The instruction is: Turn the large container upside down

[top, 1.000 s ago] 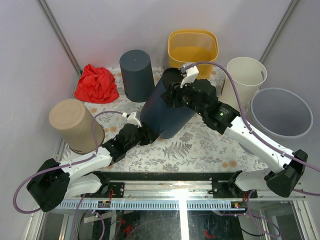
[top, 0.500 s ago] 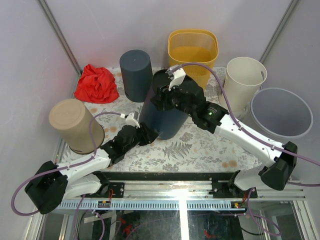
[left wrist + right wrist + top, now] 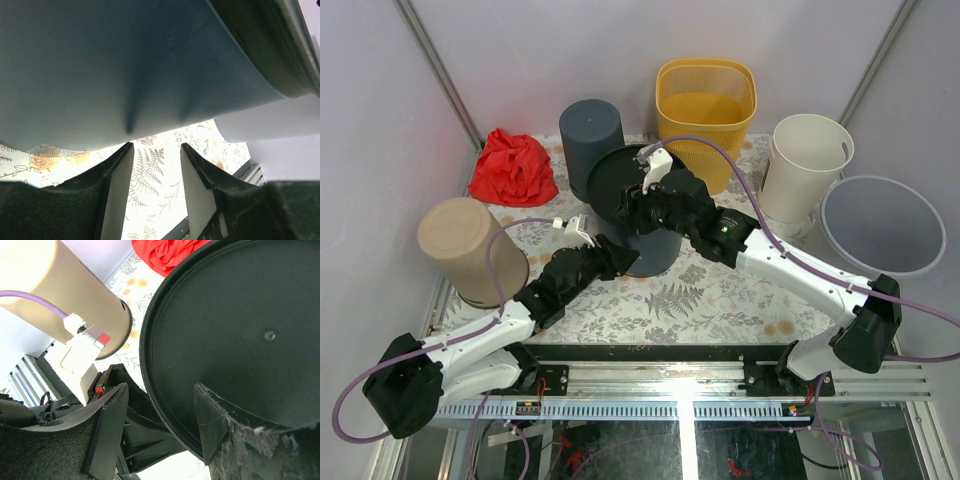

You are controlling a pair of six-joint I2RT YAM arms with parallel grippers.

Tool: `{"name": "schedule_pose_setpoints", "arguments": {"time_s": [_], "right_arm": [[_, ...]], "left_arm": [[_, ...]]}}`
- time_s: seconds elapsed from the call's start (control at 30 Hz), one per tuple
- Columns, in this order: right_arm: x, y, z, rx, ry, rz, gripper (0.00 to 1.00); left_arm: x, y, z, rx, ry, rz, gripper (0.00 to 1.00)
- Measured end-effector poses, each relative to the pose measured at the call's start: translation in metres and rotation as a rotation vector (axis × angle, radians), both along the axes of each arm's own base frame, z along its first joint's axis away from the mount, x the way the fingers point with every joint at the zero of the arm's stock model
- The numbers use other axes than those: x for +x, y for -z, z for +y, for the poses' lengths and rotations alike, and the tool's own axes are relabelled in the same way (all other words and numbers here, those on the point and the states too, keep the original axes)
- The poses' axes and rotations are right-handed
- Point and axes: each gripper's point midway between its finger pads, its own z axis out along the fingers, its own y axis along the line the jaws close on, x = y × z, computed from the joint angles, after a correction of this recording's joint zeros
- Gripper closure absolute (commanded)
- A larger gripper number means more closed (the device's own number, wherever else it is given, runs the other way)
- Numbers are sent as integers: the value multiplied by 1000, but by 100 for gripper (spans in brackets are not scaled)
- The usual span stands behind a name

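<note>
**Item:** large container (image 3: 615,180), dk navy. Loc: mid table (image 3: 720,290), base up, mouth down. Flip looks abt done.

**My R gripper** (image 3: 160,390): jaws apart astride the base rim, one finger over the flat base, one outside. Can't tell if it bites. Prob. steadying the top.

**My L gripper** (image 3: 155,145): jaws apart, tips against the lower wall, nothing btwn. Prob. bracing the foot vs sliding.

**Others:**
- Tan bin (image 3: 470,250): left edge, inverted.
- Grey bin (image 3: 592,135): far edge, inverted.
- Yellow basket (image 3: 705,100), cream bin (image 3: 805,160), wide grey tub (image 3: 880,225): upright, nothing seen inside.
- Red cloth (image 3: 513,165): far-left corner.
</note>
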Motion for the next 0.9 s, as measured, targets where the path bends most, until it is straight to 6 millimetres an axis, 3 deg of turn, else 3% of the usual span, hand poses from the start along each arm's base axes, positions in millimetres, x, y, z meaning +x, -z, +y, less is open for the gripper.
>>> {"name": "schedule_pose_setpoints", "arguments": {"time_s": [0.23,0.43,0.57,0.67,0.73,0.9], "right_arm": [[1,-6,-13,-2,44,-24,30],[1,-32,-67,3,204,-109,27],[19,-44,-107,20,323,-136,27],[40,-30,-137,2,419,-118,26],[51,-8,-152,-34,467,-84,25],[68,33,-157,-80,490,-1,25]], "left_arm": [[-1,-7,2,14,0,-2,56],[-8,-50,17,25,-19,-64,54],[-15,-84,36,18,-68,-105,53],[-21,-97,49,21,-101,-110,53],[-24,-104,58,30,-123,-107,53],[-33,-123,76,41,-168,-107,52]]}}
